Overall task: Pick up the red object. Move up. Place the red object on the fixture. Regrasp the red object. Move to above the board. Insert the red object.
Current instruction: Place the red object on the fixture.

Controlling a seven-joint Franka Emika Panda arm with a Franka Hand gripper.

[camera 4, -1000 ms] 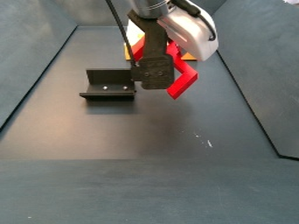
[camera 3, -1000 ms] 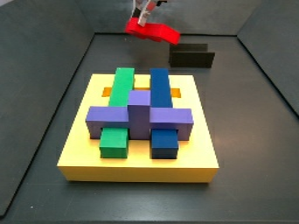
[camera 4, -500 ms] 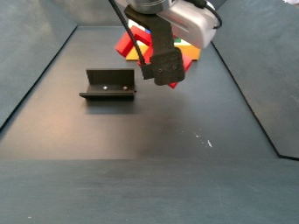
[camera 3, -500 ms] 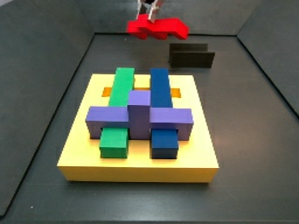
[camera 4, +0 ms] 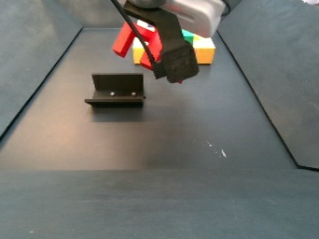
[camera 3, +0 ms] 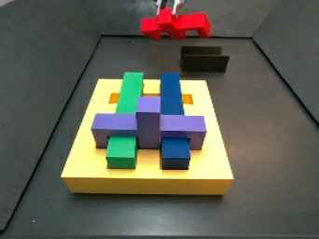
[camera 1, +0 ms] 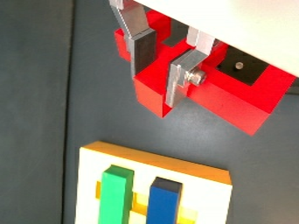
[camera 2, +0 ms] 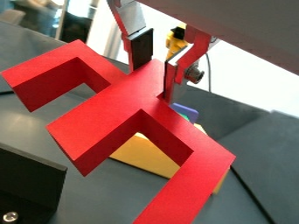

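Looking from the near edge of a side view: the board (camera 3: 149,173), a yellow slab flat on the dark counter (camera 3: 268,201), with the green block (camera 3: 127,112), the blue block (camera 3: 173,114) and the purple cross block (camera 3: 149,124) on top and orange slots (camera 3: 187,97) showing toward its far end. Beyond the board, near the back wall, the fixture (camera 3: 206,60), empty and well apart from the slab.

Above the far end, clear of everything below: the red object (camera 3: 174,24), carried in the air by the gripper (camera 1: 159,63). Jaws closed on the red object, silver plates pressed against a narrow middle part of the piece in both wrist views, crossbar and legs spreading free to either side (camera 2: 128,114). Grip on the centre judged to keep the legs unobstructed for seating.

In a side view, piece high beside the arm, fixture (camera 4: 115,91) on the floor apart from it. Step in hand judged as travel toward a point above the board; insertion not yet begun. Exact target slot not determinable from these views.
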